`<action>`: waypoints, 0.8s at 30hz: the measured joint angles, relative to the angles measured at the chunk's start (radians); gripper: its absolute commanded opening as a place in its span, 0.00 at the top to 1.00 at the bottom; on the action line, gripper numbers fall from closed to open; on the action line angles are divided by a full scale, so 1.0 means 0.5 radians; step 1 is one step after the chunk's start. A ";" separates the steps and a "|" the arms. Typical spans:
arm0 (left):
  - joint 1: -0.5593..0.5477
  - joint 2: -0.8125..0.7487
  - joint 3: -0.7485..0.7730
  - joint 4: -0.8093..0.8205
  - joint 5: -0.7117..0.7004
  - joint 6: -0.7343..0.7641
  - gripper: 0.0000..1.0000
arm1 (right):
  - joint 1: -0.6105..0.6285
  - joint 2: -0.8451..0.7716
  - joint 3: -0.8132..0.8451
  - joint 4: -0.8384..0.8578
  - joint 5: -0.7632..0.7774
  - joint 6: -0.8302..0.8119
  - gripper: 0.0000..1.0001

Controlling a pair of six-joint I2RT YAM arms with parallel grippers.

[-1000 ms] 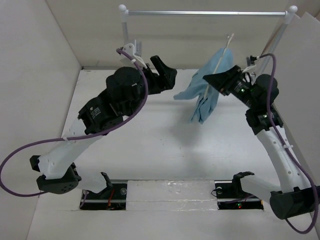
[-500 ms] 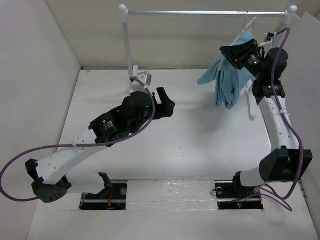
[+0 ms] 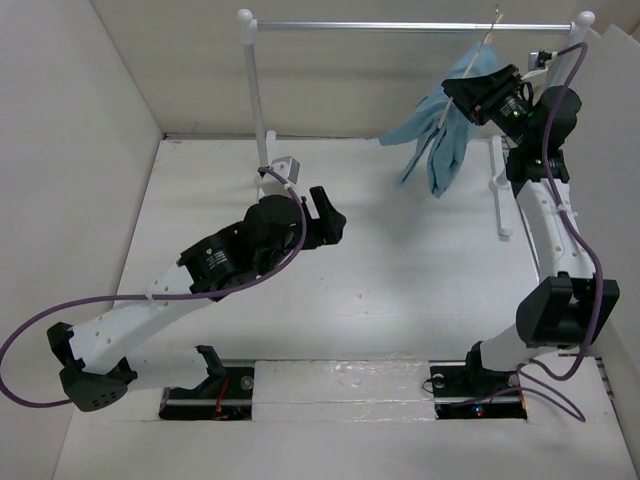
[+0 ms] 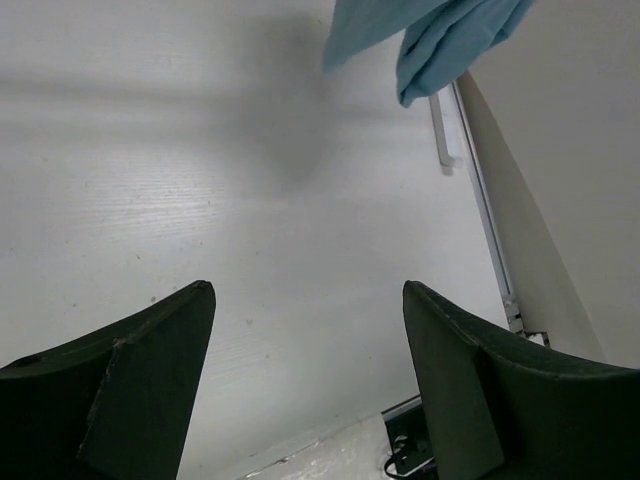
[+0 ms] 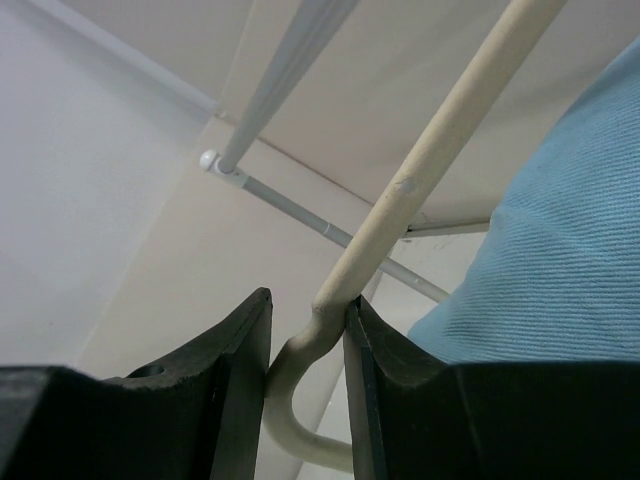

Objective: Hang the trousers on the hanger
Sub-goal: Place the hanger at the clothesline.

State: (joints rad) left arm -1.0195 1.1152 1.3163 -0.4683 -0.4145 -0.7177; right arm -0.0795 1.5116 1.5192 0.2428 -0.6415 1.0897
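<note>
Now your right gripper is clamping the thin cream-beige hanger at its bent corner, holding the draped light blue trousers beside the far silver rail (likely for hooking); your left gripper is hovering, spread and empty.

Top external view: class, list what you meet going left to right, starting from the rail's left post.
Rail's left post → left claw → trousers → rail's right end knob. The right claw and hanger overlap the trousers, so they are omitted.
</note>
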 measured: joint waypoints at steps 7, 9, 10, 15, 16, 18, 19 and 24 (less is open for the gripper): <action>0.000 0.021 -0.019 0.027 0.016 -0.013 0.28 | -0.085 0.164 0.095 0.142 -0.043 0.050 1.00; 0.000 0.021 -0.035 0.036 0.022 -0.020 0.28 | -0.131 0.200 0.087 0.152 -0.041 0.050 1.00; 0.000 0.021 -0.047 0.039 0.023 -0.027 0.28 | -0.159 0.206 0.070 0.156 -0.040 0.052 1.00; 0.000 0.024 -0.093 0.047 0.030 -0.048 0.28 | -0.284 0.225 0.014 0.164 -0.085 0.065 1.00; 0.000 0.027 -0.095 0.046 0.030 -0.050 0.28 | -0.304 0.226 0.008 0.164 -0.085 0.065 1.00; 0.000 0.038 -0.096 0.048 0.030 -0.056 0.27 | -0.338 0.226 -0.008 0.185 -0.090 0.059 0.82; 0.000 0.043 -0.096 0.049 0.030 -0.060 0.26 | -0.352 0.224 -0.031 0.219 -0.095 0.058 0.69; 0.000 0.085 -0.096 0.051 0.025 -0.070 0.19 | -0.403 0.214 -0.079 0.292 -0.150 -0.037 0.34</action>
State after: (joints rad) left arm -1.0195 1.1576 1.2682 -0.4427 -0.4019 -0.7528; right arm -0.2810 1.6188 1.4796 0.3889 -0.7162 1.0714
